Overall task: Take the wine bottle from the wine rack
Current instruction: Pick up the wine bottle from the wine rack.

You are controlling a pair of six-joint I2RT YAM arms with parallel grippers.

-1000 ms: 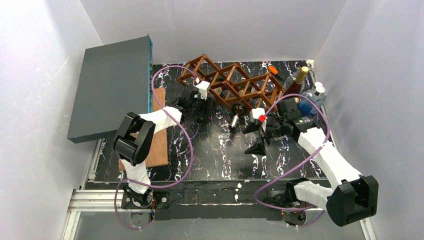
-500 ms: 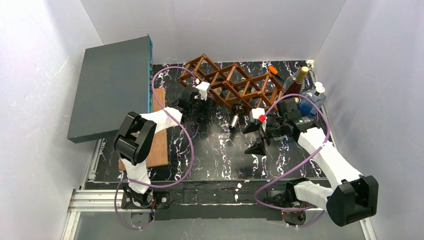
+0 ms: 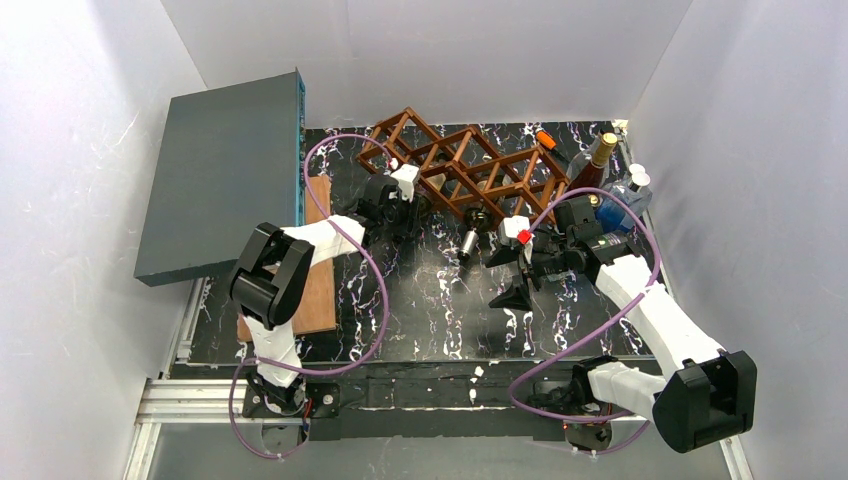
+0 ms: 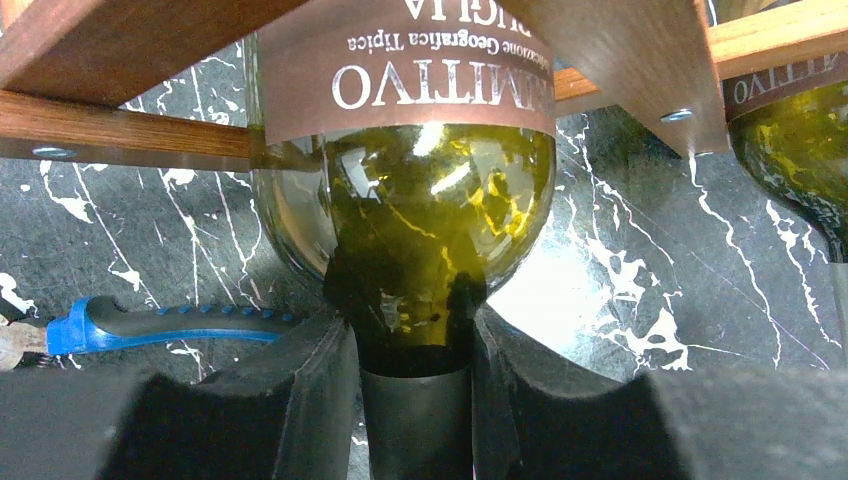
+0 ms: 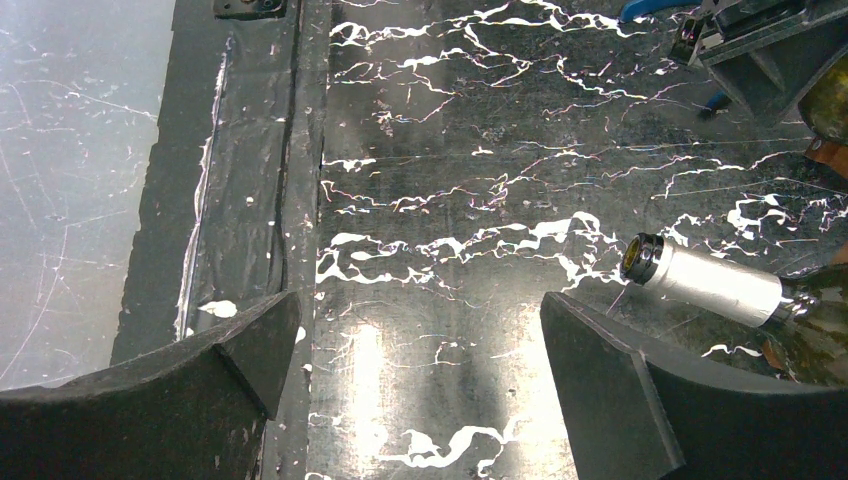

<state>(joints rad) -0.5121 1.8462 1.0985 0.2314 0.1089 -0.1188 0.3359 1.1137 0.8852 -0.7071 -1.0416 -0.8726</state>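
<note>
the left fingers (image 4: 320, 390) have just closed from half-spread to a pinch on the dark neck of the wine bottle (image 4: 440, 220), which lies in a cell at the left end of the wine rack (image 4: 130, 40). the grip looks set for pulling it out. the right fingers (image 5: 230, 370) are spread over the worktop (image 5: 450, 150). the bottle's label (image 4: 400, 70), upside down, partly reads "mitivo" and "geografica tipica".
</note>
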